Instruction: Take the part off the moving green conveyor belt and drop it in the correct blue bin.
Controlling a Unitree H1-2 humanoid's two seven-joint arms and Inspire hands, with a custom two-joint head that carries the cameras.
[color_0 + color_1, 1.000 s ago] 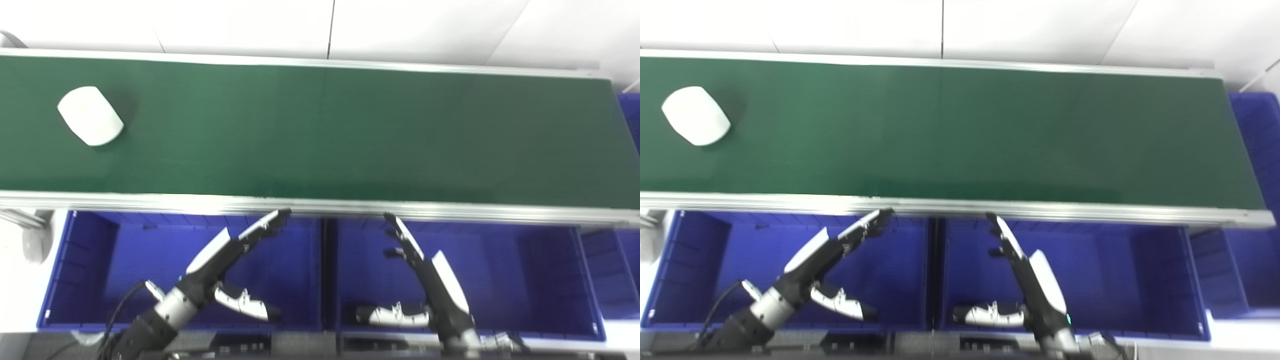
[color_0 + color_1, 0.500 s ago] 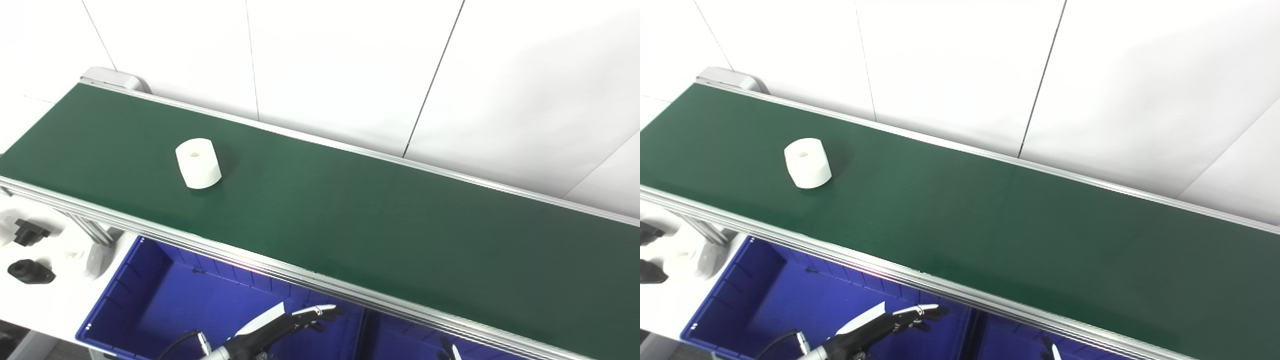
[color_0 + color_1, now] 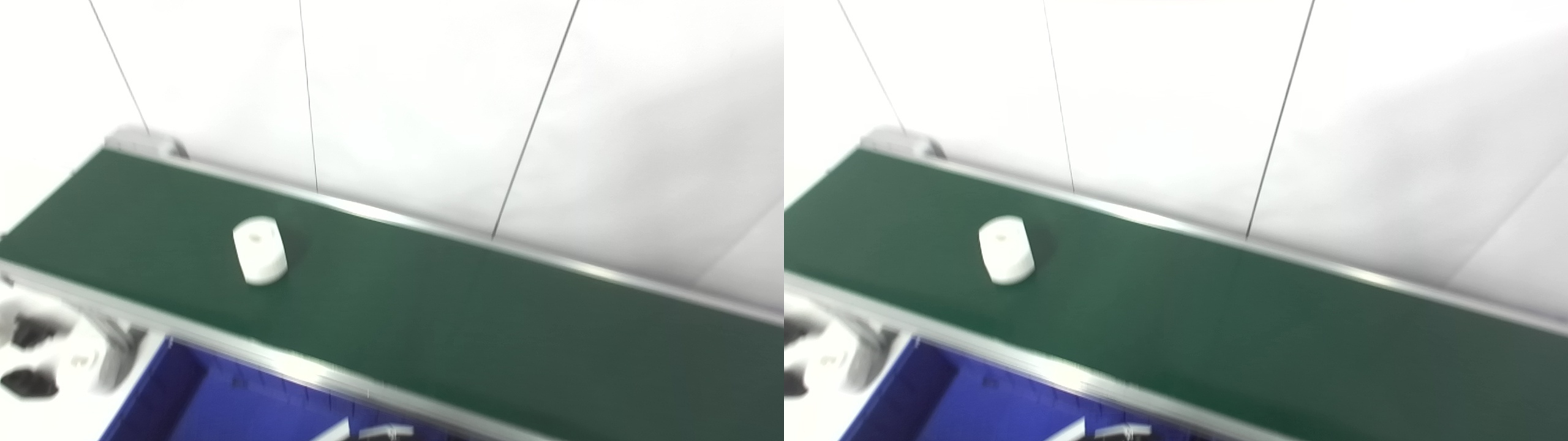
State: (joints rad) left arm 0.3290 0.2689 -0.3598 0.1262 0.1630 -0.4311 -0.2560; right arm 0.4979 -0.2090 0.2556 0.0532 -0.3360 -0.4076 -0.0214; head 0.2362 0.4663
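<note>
Blurred green conveyor belt (image 3: pixel 465 318) carries a white part (image 3: pixel 260 250); left robot hand (image 3: pixel 367 432) mostly cropped, grip unreadable.

Left hand (image 3: pixel 367 432) and blue bin (image 3: pixel 184 398) cut off below; whole scene motion-blurred.

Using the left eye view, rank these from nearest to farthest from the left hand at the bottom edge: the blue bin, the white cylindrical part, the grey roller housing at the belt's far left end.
1. Blue plastic bin: right beside the left hand, under the belt's near rail.
2. White cylindrical part: on the green conveyor belt, up and left.
3. Grey roller housing: far left corner, by the wall.
</note>
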